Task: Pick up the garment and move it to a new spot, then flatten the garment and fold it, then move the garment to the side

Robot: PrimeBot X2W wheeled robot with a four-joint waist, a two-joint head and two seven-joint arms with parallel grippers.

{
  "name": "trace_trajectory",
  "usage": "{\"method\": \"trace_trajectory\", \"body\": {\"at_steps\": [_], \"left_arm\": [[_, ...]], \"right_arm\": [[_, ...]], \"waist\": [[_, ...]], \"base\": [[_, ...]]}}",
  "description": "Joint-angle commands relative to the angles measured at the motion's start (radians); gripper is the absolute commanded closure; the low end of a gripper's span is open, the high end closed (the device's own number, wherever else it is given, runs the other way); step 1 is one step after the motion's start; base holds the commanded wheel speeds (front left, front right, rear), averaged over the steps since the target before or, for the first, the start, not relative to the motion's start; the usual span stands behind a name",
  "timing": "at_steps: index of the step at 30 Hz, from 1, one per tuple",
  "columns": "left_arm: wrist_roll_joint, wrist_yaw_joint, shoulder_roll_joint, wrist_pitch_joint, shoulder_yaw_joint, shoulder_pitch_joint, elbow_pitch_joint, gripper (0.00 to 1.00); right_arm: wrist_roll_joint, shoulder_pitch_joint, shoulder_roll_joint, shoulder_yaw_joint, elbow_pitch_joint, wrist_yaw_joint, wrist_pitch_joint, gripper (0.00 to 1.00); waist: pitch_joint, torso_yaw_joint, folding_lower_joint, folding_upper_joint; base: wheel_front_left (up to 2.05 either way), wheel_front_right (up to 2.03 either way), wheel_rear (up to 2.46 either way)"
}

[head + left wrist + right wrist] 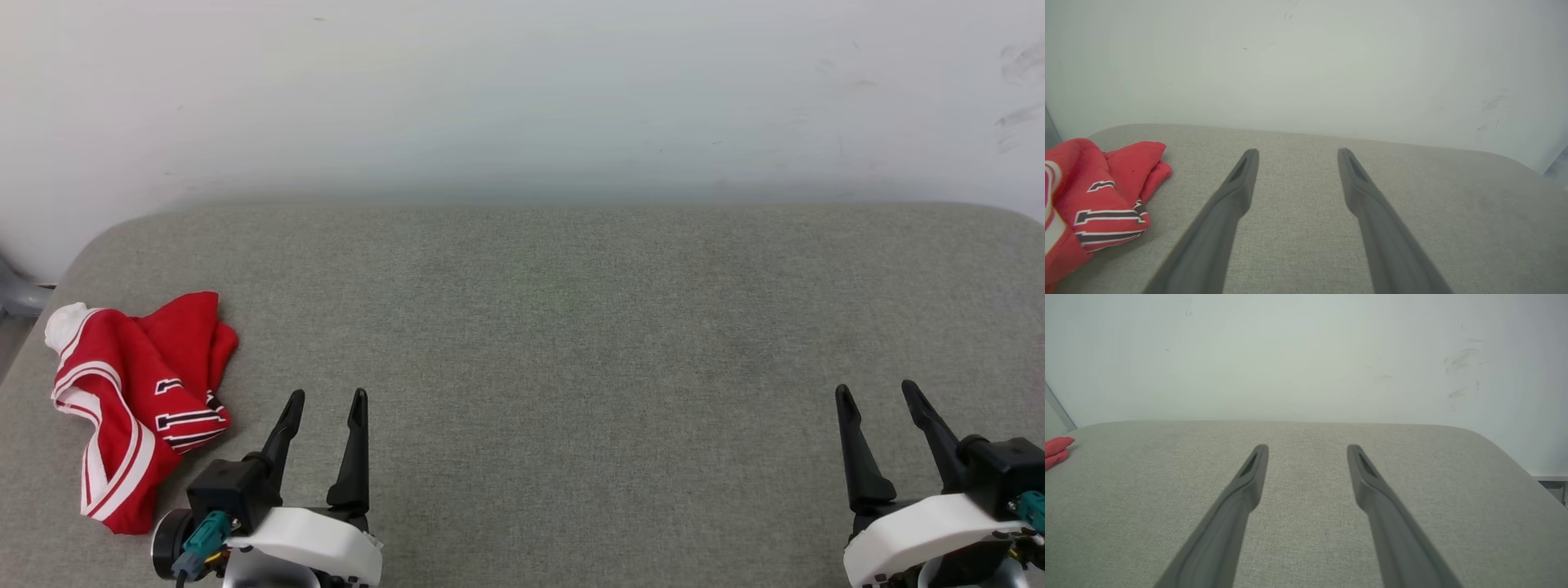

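Garment (135, 400) not held, we note that first. Left hand (327, 396) sits at the lower left of the head view, fingers (354, 449) spread wide with nothing between them, tips pointing toward the wall (522, 98). It is well above the grey fabric worktop (571, 327), not touching the surface. Right hand (876, 389) is at the lower right in the same pose, fingers wide apart and empty. The two hands are well apart, with bare worktop between them.

Outward from the left hand: the garment lies just beside it on its left, near the worktop's left edge, not touching the fingers. We see a crumpled heap, red, with a white sleeve end at the far top. Red-and-white striped trim runs down the left side, and black white-outlined lettering shows on a fold facing the left hand.

In the left wrist view the garment (1098, 196) is at the left edge, with a strip of worktop between it and the fingers. In the right wrist view a small red bit of garment (1056, 451) shows at the far left edge, well apart from the right hand. The wall behind is pale, with a few scuffs toward the right.
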Motion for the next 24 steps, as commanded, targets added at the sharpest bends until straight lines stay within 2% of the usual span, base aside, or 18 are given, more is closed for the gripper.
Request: {"method": "trace_trajectory", "body": {"at_steps": [1,24], "left_arm": [[0.022,0.003,0.0,-0.009,-0.001,0.005,0.001,0.0],[0.091,-0.013,-0.012,-0.048,-0.005,-0.008,0.045,0.0]], "right_arm": [[-0.029,0.008,0.004,0.001,-0.015,0.0,-0.007,0.0],[-0.042,0.013,0.013,-0.012,-0.017,0.0,-0.052,0.0]], "waist": [[-0.001,0.0,0.0,-0.0001],[-0.007,0.01,0.0,-0.0001]], "base": [[0.0,0.0,0.0],[0.0,0.0,0.0]]}}
